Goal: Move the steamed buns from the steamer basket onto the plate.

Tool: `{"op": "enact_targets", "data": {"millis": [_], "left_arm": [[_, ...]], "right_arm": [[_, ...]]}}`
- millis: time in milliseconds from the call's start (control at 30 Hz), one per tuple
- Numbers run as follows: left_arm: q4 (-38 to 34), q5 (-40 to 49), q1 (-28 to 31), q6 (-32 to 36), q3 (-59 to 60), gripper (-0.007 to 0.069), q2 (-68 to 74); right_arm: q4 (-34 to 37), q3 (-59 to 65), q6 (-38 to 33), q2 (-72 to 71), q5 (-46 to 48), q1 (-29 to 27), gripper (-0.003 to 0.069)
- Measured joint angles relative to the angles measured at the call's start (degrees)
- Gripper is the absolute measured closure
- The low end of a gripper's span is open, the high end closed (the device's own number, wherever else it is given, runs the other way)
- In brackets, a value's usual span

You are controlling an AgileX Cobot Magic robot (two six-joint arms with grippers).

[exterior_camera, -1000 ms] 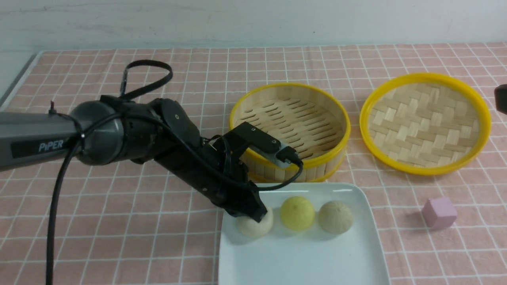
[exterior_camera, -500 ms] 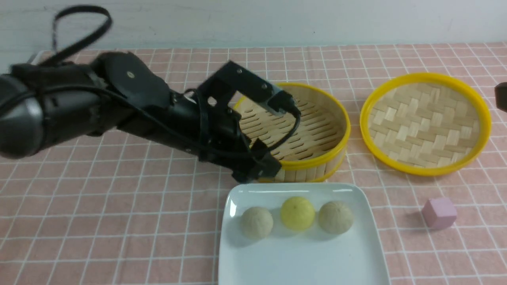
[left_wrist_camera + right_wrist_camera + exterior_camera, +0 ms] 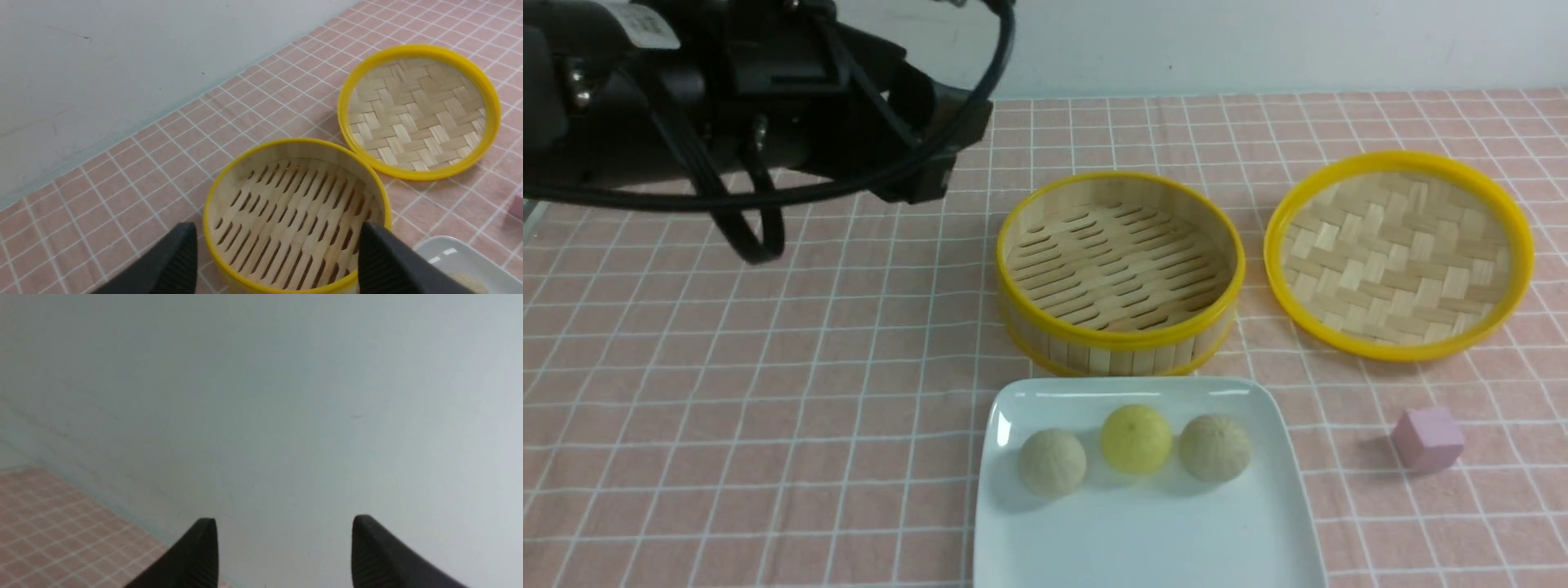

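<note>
I am holding my left fingers [image 3: 175, 261] wide apart, with nothing between them, high above the table [image 3: 768, 408]. They are pointing more level than down, out over the table. The basket is standing empty and only its slotted floor is showing.

All three steamed buns [image 3: 1137, 439] are sitting in a row on the plate [image 3: 1143, 547], which is lying just in front of the basket. The yellow one is in the middle, with a beige one on each side, close together. My right fingers [image 3: 376, 555] are also apart and holding nothing, and they are facing the wall [image 3: 261, 396].

The lid [image 3: 1401, 253] and the pink cube [image 3: 1427, 439] are lying to the right, and I am not concerned with them.

I am judging the buns to be light and soft. They are round, so they may roll easily on the glossy plate. If I need to take one again, I am planning to close gently across its widest middle, from above, without squeezing hard. To me, the moving is looking finished.
</note>
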Motion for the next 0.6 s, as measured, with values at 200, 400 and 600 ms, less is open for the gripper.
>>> {"op": "enact_targets", "data": {"millis": [200, 400, 600], "left_arm": [[7.9, -1.4, 0.0, -6.3, 0.2, 0.0102, 0.1], [8.5, -3.7, 0.0, -6.9, 0.2, 0.0102, 0.1], [8.6, -4.9, 0.0, -6.9, 0.2, 0.0102, 0.1]], "right_arm": [[-13.5, 0.0, 16.2, -8.0, 12.8, 0.0, 0.0216], [-24.1, 0.0, 29.5, -12.0, 26.6, 0.0, 0.0216], [-24.5, 0.1, 31.1, -15.7, 33.9, 0.0, 0.0216]]}}
